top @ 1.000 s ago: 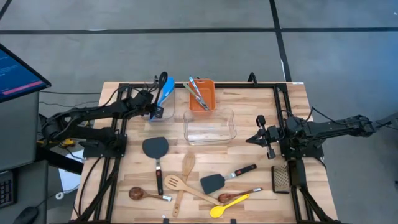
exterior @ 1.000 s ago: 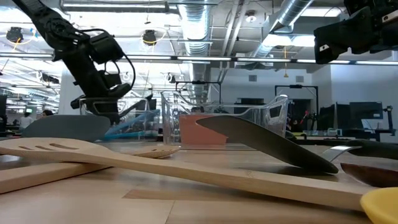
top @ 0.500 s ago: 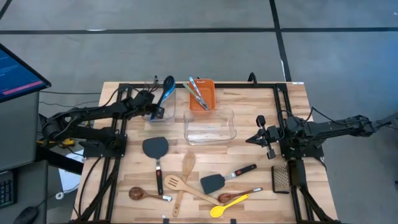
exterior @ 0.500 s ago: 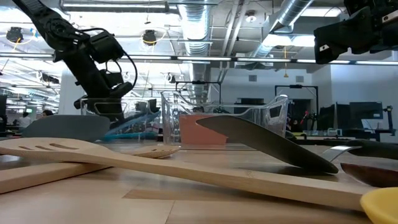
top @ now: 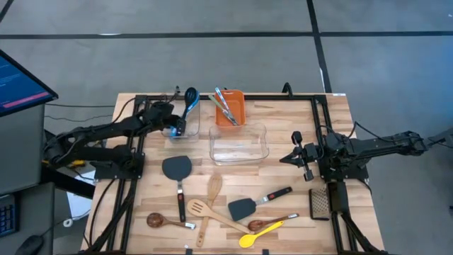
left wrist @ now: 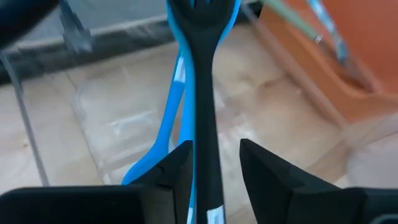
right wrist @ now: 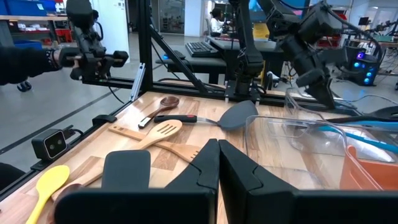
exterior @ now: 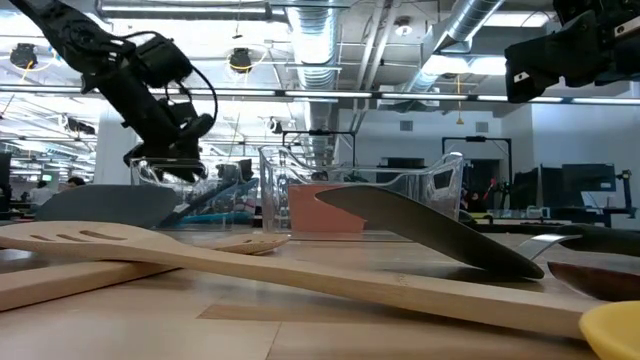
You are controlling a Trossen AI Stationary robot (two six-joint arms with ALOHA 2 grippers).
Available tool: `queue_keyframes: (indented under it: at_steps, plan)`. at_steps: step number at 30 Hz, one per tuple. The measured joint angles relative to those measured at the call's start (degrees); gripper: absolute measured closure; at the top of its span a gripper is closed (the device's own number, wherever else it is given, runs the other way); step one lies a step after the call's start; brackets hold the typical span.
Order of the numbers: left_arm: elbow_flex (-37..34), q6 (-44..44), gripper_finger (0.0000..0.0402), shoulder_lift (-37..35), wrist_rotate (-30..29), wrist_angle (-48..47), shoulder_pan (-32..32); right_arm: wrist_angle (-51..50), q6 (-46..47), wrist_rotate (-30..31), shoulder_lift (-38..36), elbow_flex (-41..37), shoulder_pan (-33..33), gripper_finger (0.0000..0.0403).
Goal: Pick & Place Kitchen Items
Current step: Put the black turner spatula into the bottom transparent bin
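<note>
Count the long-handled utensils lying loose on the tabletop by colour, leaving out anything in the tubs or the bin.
Black turners: 2
Light wooden utensils: 2
Dark brown spoons: 2
Yellow spoon: 1
Total: 7

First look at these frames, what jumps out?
The left gripper sits at the small clear tub at the table's back left, fingers parted around a black utensil standing in it. Next to it, the orange bin holds more utensils. Along the front edge lies a scatter of black turners, wooden spoons and a yellow spoon; the right gripper hangs shut beside the large clear tub.
</note>
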Motion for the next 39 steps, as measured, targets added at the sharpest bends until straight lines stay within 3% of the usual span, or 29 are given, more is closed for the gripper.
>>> queue_keyframes:
  at_steps: [8,17,21,30,35,39]
  plan:
    - [0.04,0.04,0.0287,-9.36,0.52,0.41,-0.02,-0.02,0.00,0.00,-0.01,-0.01,0.02,0.0403]
    - [0.13,0.14,0.0294,-16.81,10.02,1.37,-1.05,-0.02,0.00,0.00,0.00,-0.01,0.02,0.0403]
    - [0.13,0.17,0.0311,-17.60,12.24,3.89,-3.49,0.00,0.00,0.00,0.00,-0.02,0.02,0.0403]
    - [0.15,0.47,0.0363,-17.58,12.27,13.30,-11.56,0.07,0.00,0.00,0.00,0.00,0.02,0.0403]
    - [0.20,4.92,0.0392,-17.58,12.24,18.55,-16.67,0.07,0.02,0.00,0.00,-0.02,0.00,0.0403]
    - [0.22,5.18,0.0398,-17.58,10.75,20.12,-20.85,0.07,0.01,0.00,0.00,0.00,0.01,0.0403]
